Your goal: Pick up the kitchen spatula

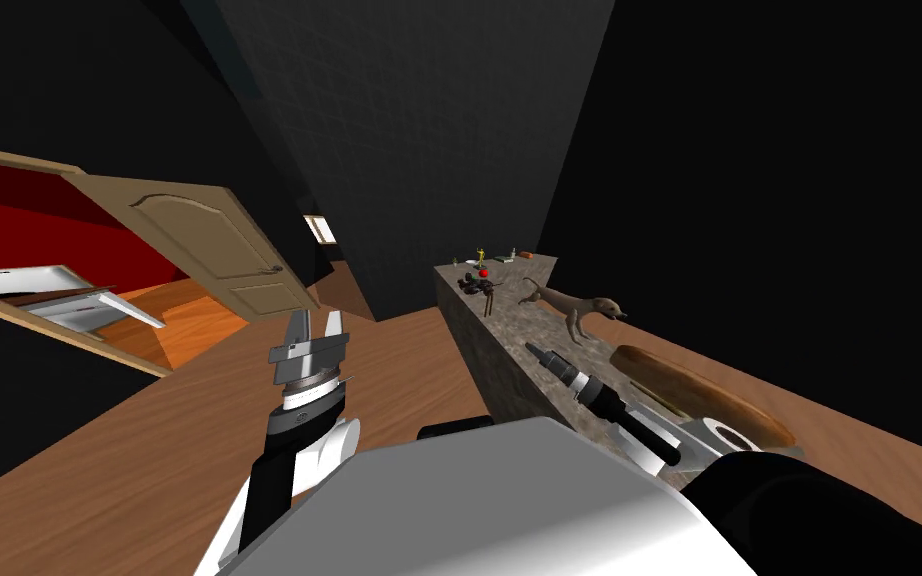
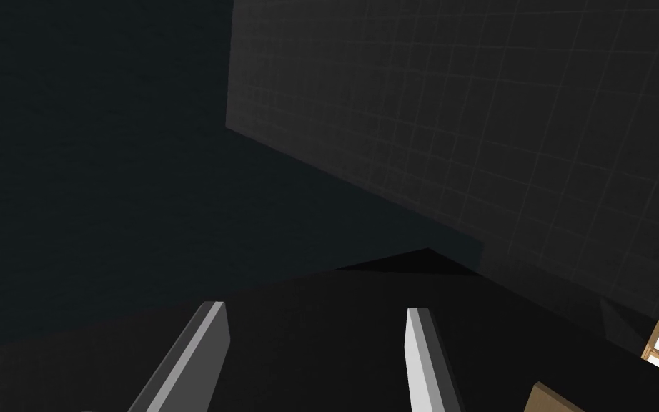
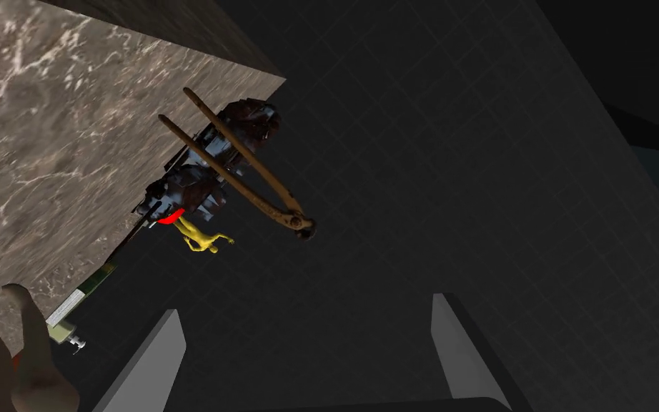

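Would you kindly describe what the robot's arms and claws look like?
The left arm is white, then black near the wrist, ending in a ribbed silver collar. The left claw has two thin, light grey, blade-like fingers. The right claw has the same blades on a dark block.

1. Left arm (image 1: 294, 440), white and grey with dark joints: raised ahead of the torso, forearm near upright, wrist in line with it.
2. Left gripper (image 1: 315, 322), two thin light grey blade fingers (image 2: 206, 336) on a dark box: blades parted, pointing up and forward.
3. Right gripper (image 3: 306, 315), same build: blades spread wide apart.
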You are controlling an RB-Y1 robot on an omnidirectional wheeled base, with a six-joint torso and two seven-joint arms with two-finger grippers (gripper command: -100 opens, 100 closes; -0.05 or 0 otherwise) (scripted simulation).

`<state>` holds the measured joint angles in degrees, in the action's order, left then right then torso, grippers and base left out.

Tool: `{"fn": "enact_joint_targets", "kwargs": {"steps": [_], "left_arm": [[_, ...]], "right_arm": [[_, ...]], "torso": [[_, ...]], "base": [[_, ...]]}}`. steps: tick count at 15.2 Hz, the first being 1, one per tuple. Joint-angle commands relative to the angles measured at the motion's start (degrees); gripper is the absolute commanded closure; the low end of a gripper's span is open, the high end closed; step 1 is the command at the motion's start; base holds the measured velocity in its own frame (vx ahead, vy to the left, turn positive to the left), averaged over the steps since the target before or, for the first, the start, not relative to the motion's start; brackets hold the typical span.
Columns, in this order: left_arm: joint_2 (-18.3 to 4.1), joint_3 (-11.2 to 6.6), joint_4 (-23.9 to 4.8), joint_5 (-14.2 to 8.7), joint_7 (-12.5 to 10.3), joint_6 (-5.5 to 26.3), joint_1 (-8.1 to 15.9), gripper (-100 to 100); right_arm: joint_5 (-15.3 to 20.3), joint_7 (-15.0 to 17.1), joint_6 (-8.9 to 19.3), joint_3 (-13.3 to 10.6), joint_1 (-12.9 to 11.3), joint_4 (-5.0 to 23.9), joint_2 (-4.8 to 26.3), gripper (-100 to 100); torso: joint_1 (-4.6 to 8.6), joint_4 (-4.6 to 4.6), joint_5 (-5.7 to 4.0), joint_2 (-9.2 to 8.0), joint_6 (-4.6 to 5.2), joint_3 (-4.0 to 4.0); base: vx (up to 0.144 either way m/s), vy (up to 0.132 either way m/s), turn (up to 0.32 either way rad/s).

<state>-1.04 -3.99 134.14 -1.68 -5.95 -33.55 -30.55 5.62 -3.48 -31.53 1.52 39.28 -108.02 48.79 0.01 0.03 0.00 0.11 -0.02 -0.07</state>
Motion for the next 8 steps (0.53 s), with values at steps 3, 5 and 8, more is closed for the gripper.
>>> {"fn": "enact_joint_targets", "kwargs": {"steps": [3,5,8], "left_arm": [[0.0,0.0,0.0,0.0,0.0,0.0,0.0,0],[0.0,0.0,0.0,0.0,0.0,0.0,0.0,0],[0.0,0.0,0.0,0.0,0.0,0.0,0.0,0]], "right_arm": [[0.72,0.39,-0.06,-0.06,1.63,3.41,5.03,-100],[1.18,0.57,-0.04,-0.21,2.54,5.35,7.59,-100],[1.64,0.76,0.0,-0.39,3.47,7.29,10.98,-100]], "torso": [[0.0,0.0,0.0,-0.01,0.02,0.01],[0.0,-0.01,0.0,-0.02,0.01,0.01],[0.01,-0.01,0.0,-0.02,0.02,0.01]], "base": [[0.016,-0.003,0.105],[0.016,-0.005,0.149],[0.015,-0.007,0.106]]}}
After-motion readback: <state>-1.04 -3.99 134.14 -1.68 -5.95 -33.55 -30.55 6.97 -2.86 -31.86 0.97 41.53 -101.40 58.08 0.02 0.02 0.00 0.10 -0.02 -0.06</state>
